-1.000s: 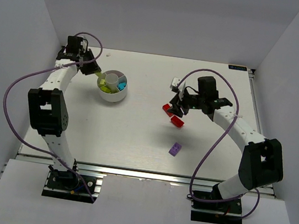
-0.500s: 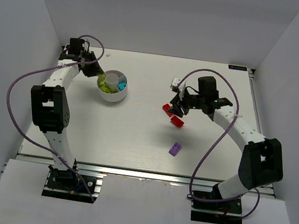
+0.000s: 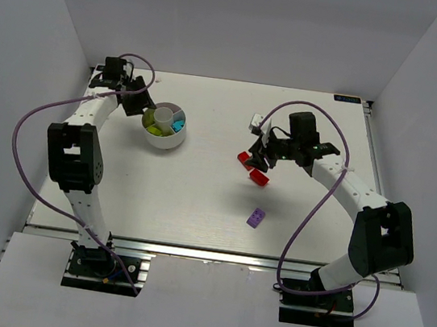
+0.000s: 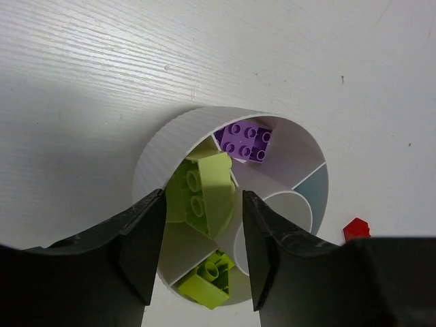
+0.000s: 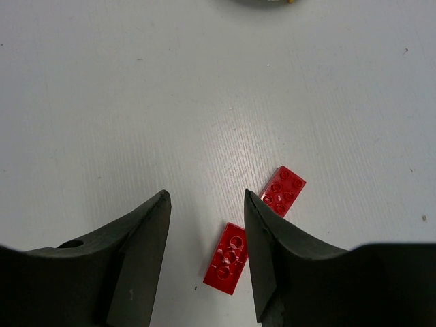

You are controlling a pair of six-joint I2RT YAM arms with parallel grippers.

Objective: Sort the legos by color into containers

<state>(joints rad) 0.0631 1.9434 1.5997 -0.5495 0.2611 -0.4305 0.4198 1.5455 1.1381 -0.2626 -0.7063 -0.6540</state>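
The white divided dish stands at the back left. In the left wrist view its wall shows, with a lime brick lying tilted across a divider, a second lime brick and a purple brick in their own wedges. My left gripper is open and empty just up-left of the dish. My right gripper is open and hovers over two red bricks, apart from both. A purple brick lies alone on the table.
A cyan brick lies in the dish's right wedge. A small white connector hangs off the right arm's cable. A red brick shows far off in the left wrist view. White walls close in the table on three sides.
The lime brick seen at my left gripper's tips is now in the dish, and that gripper has opened. The right arm has not moved.
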